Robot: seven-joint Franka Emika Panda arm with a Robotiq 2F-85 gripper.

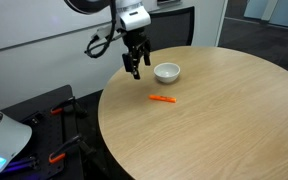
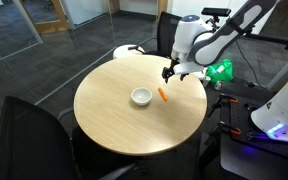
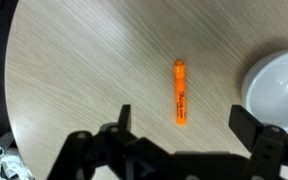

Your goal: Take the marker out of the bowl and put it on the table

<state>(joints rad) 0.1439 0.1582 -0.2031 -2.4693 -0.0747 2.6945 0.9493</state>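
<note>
We are observing the marker [image 3: 180, 93] as a short, thin, straight orange stick with a slightly narrower section at one end and a faint darker marking along its barrel. Its surface is looking smooth and matte, like plastic. In the wrist view it is lying flat on the table [image 3: 84, 70], with its long axis running from 12 o'clock to 6 o'clock. It is sitting outside the bowl [image 3: 279, 95] and clear of the rim.

In that view, the bowl is sitting at 3 o'clock from the marker, close by and partly cut off by the picture edge. It is showing as a round, shallow, glossy white vessel with a smooth inner wall and nothing inside it. In an exterior view the marker [image 1: 163, 99] is resting at 6 o'clock from the bowl [image 1: 167, 72]. In an exterior view taken from elsewhere, the marker [image 2: 163, 95] is lying at 3 o'clock from the bowl [image 2: 141, 96].

The table is presenting a round top in light tan with fine, straight wood grain and a thin edge.

The gripper [image 1: 135, 70] is hanging above the table near the bowl. Its dark fingers [image 3: 119, 118] are standing widely spread, and we are seeing nothing gripped between them. The marker is lying on the tabletop below the gap.
</note>
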